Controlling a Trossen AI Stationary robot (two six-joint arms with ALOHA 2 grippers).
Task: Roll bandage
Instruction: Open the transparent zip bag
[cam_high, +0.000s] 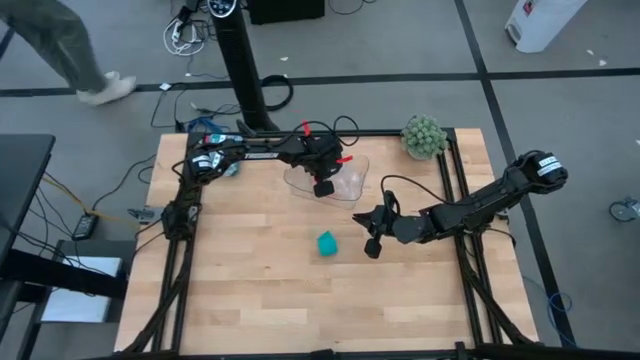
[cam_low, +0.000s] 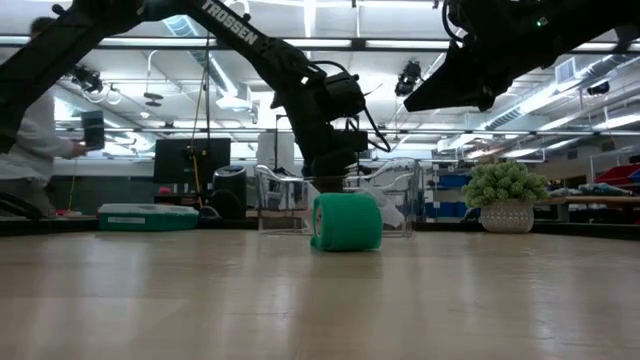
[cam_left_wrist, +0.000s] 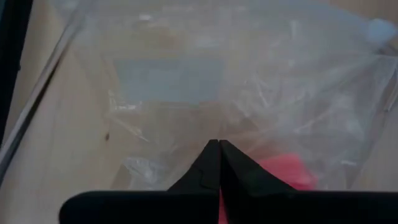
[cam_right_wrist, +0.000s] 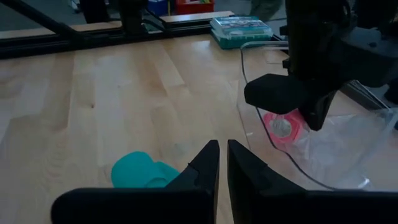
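The bandage (cam_high: 327, 243) is a small teal roll lying on its side on the wooden table, near the middle; it also shows in the low view (cam_low: 346, 221) and the right wrist view (cam_right_wrist: 140, 171). My right gripper (cam_high: 373, 247) hovers just to its right, shut, with nothing between its fingers (cam_right_wrist: 222, 148). My left gripper (cam_high: 323, 188) reaches down at the far side of the table into a clear plastic bin (cam_high: 345, 180), shut (cam_left_wrist: 219, 144). A pink roll (cam_right_wrist: 283, 127) lies inside the bin. My left gripper comes steeply from above and its shut fingertips meet on crumpled clear film (cam_left_wrist: 205, 134) in the bin, just above the pink roll (cam_left_wrist: 287, 171). One layer or several, I cannot tell. The bin rests on the table.
A small potted plant (cam_high: 423, 135) stands at the far right corner. A flat teal packet (cam_right_wrist: 239, 28) lies at the far left edge. A person (cam_high: 70, 50) walks beyond the table's far left. Bare wood spreads in front of the bandage toward the near edge.
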